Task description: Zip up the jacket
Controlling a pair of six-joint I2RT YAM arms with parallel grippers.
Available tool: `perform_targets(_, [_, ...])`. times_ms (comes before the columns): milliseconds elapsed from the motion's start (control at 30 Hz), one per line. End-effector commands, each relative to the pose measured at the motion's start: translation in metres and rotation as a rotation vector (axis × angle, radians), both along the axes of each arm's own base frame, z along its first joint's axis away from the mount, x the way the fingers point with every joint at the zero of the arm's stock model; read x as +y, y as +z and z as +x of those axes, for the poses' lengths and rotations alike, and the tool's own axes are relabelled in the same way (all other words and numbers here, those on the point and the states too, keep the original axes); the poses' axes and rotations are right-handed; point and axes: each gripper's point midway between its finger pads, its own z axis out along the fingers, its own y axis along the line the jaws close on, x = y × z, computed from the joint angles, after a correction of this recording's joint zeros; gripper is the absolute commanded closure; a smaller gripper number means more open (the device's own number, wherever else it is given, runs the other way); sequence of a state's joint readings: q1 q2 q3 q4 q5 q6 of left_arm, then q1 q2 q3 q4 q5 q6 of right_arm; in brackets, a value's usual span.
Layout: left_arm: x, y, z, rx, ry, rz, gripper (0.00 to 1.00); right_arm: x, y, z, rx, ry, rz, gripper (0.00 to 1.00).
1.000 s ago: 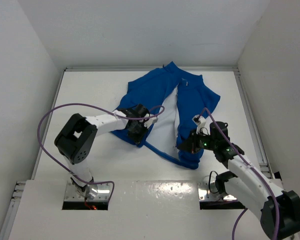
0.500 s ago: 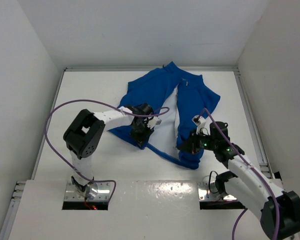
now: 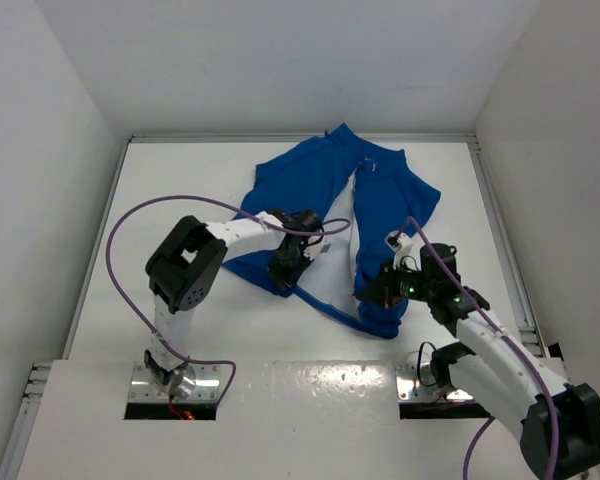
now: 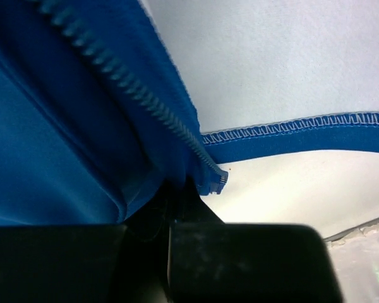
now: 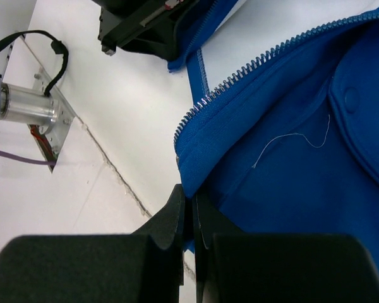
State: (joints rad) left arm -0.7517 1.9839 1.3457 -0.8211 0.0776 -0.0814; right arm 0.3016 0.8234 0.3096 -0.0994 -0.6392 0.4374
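While the left claw (image 3: 284, 272) pinches the jacket (image 3: 392, 200), its elbow (image 3: 185, 268) juts leftward.

The surface (image 3: 180, 180) lies open left of the jacket (image 3: 390, 200) and along the near edge. Walls (image 3: 550, 150) close three sides, while the left arm (image 3: 235, 233) and right arm (image 3: 490, 345) crowd the jacket's near hem.

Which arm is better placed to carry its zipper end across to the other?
Probably neither: the left gripper pinches the jacket right beside its zipper end; the right gripper pinches the hem, also right beside the teeth.
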Motion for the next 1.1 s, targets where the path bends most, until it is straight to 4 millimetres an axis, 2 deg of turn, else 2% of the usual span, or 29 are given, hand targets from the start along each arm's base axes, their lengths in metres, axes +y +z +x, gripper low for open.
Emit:
perform_targets(0, [0.001,-0.022,-0.004,0.054,0.041,-0.02,1.0,0.001,0.022,0.011,-0.094,0.014,0.003,1.0])
perform_targets(33, [0.001,-0.016,-0.001,0.054,0.038,-0.048,1.0,0.001,0.02,0.009,-0.086,0.015,0.003,1.0])
perform_targets(167, [-0.009,0.032,0.018,-0.01,0.08,-0.272,1.0,0.001,0.022,0.009,-0.106,0.025,0.001,1.0])
perform_targets(200, [-0.011,0.061,0.02,-0.058,0.093,-0.357,1.0,0.001,0.023,0.009,-0.11,0.028,0.003,1.0])
perform_targets(233, [-0.012,0.079,0.034,-0.124,0.113,-0.408,1.0,0.002,0.024,0.007,-0.115,0.041,0.008,1.0])
perform_targets(267, [-0.014,0.093,0.035,-0.152,0.138,-0.443,1.0,0.003,0.024,0.007,-0.114,0.044,0.011,1.0])
perform_targets(300, [-0.01,0.11,0.045,-0.217,0.176,-0.464,1.0,0.004,0.025,0.007,-0.129,0.059,0.01,1.0])
perform_targets(333, [-0.011,0.136,0.047,-0.292,0.201,-0.525,1.0,0.005,0.028,0.008,-0.132,0.062,0.02,1.0])
perform_targets(433, [-0.019,0.177,0.048,-0.363,0.254,-0.682,1.0,0.01,0.032,0.01,-0.154,0.083,0.042,1.0])
perform_targets(467, [-0.023,0.184,0.044,-0.346,0.26,-0.72,1.0,0.015,0.04,0.014,-0.194,0.092,0.065,1.0])
perform_targets(533, [-0.029,0.193,0.042,-0.331,0.271,-0.765,1.0,0.019,0.043,0.016,-0.2,0.096,0.083,1.0])
perform_targets(567, [-0.033,0.197,0.044,-0.335,0.272,-0.789,1.0,0.025,0.053,0.022,-0.242,0.1,0.113,1.0])
perform_targets(633, [-0.035,0.196,0.041,-0.318,0.257,-0.804,1.0,0.031,0.057,0.024,-0.24,0.104,0.136,1.0])
perform_targets(667, [-0.037,0.2,0.043,-0.334,0.252,-0.819,1.0,0.035,0.069,0.032,-0.293,0.095,0.16,1.0])
perform_targets(767, [-0.047,0.211,0.041,-0.296,0.277,-0.889,1.0,0.041,0.076,0.04,-0.333,0.085,0.171,1.0])
perform_targets(833, [-0.051,0.213,0.041,-0.248,0.323,-0.921,1.0,0.045,0.079,0.042,-0.381,0.095,0.163,1.0])
perform_targets(967, [-0.06,0.205,0.031,-0.152,0.347,-0.972,1.0,0.051,0.082,0.043,-0.45,0.119,0.146,1.0])
perform_targets(1067, [-0.063,0.213,0.031,-0.171,0.345,-1.028,1.0,0.056,0.085,0.039,-0.456,0.152,0.163,1.0])
